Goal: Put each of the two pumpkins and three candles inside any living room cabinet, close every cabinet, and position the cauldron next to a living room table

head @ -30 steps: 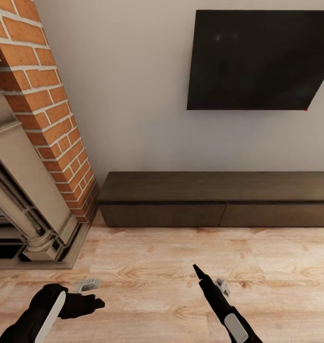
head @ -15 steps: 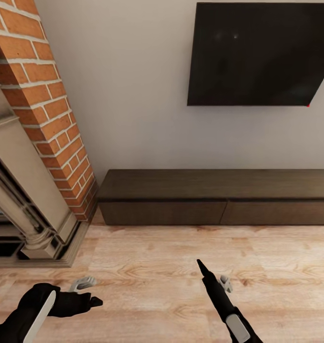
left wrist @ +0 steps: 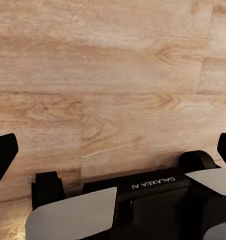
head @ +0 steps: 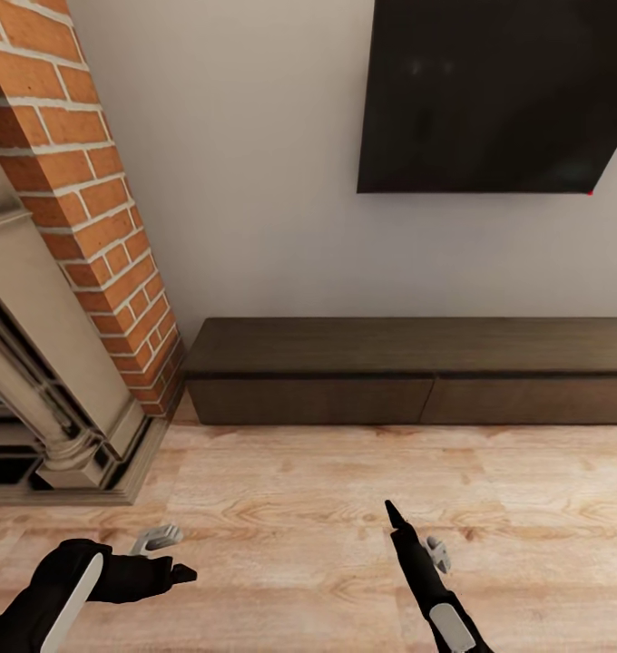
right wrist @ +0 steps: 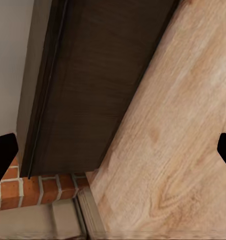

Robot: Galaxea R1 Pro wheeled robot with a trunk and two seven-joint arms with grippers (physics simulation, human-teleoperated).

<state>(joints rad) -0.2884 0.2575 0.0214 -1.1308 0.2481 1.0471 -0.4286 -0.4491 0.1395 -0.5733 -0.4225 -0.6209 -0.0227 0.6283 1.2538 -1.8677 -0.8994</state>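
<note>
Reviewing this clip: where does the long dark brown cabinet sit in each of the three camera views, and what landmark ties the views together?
Head view: the cabinet runs along the wall under the black screen, from the brick fireplace to the picture's right edge, drawers shut.
Left wrist view: not in it; wooden floor beyond the left gripper.
Right wrist view: the cabinet crosses diagonally, ending at the brick.
Shared landmark: the pale wooden floor.
</note>
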